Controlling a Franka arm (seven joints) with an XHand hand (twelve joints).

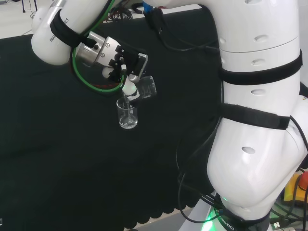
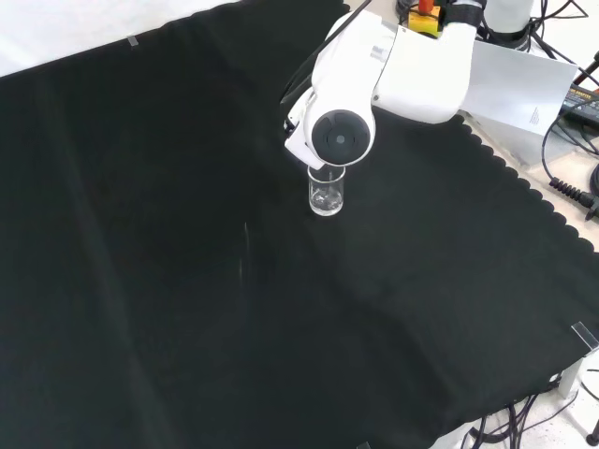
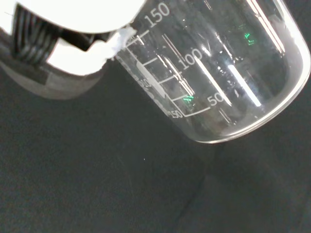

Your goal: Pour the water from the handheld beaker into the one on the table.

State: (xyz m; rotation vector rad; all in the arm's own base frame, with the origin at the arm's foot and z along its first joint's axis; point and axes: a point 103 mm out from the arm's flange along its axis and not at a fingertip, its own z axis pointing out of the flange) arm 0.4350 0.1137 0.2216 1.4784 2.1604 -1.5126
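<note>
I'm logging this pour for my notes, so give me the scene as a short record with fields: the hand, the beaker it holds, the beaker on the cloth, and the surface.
hand: the hand is curled round the held beaker
held beaker: the clear held beaker is tipped well over, its mouth toward the beaker on the table
beaker on the table: the beaker on the table stands upright just below the held one
contents: cannot tell how much water is in either
surface: black cloth

Hidden behind the arm's link

In the front view, the white link covers the hand; the standing beaker's rim is mostly visible.
</note>
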